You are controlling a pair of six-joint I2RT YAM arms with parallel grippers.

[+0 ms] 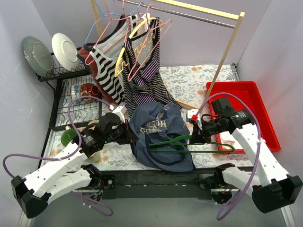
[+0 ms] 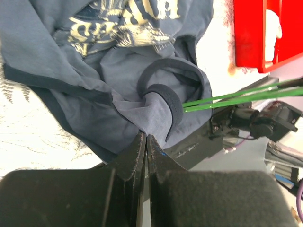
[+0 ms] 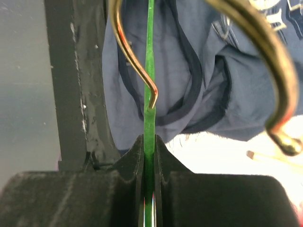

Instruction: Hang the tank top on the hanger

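The navy tank top (image 1: 158, 135) lies crumpled on the table between the arms, its pale chest print facing up. The thin green hanger (image 1: 189, 144) lies across its lower part, one end reaching into the cloth. My left gripper (image 1: 134, 137) sits at the top's left edge. In the left wrist view its tips (image 2: 146, 137) are shut on a fold of the tank top (image 2: 109, 90), just below a strap loop, and the hanger (image 2: 236, 97) shows to the right. My right gripper (image 3: 149, 139) is shut on the hanger (image 3: 150, 61) bar, with the tank top (image 3: 189, 71) just beyond.
A wooden rack (image 1: 203, 12) at the back holds striped tops (image 1: 142, 75) and pink and yellow hangers. A red tray (image 1: 258, 94) stands at the right. A dish rack with plates (image 1: 52, 52) and a green cup (image 1: 70, 137) are at the left. Brass-coloured hooks (image 3: 137, 56) hang close to the right wrist camera.
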